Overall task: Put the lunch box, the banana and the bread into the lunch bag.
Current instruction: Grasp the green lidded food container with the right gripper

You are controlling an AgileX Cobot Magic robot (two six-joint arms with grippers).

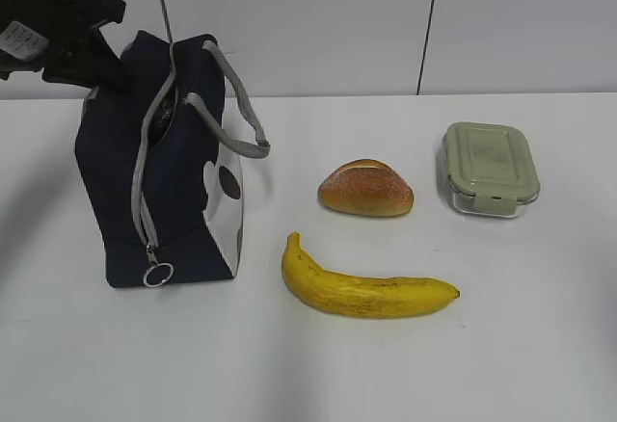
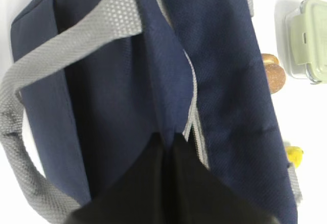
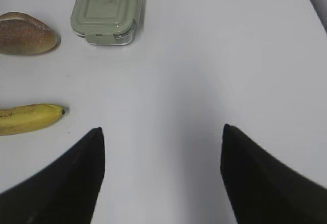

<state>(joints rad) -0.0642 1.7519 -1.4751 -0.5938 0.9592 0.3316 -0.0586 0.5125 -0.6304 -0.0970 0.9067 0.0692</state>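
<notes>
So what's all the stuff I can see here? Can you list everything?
lunch bag: one, navy blue with grey zipper and grey straps, white panel with a dark spot; stands on the left, zipper open.
bread: one, golden brown; middle of the table, right of the bag.
banana: one, yellow; lies in front of the bread.
lunch box: one, sage-green lid, clear base; on the right, lid on.
table: one, white; under everything.
left gripper: one, black; shut on the fabric at the bag's top edge.
right gripper: one, black; open above bare table, holding nothing.
</notes>
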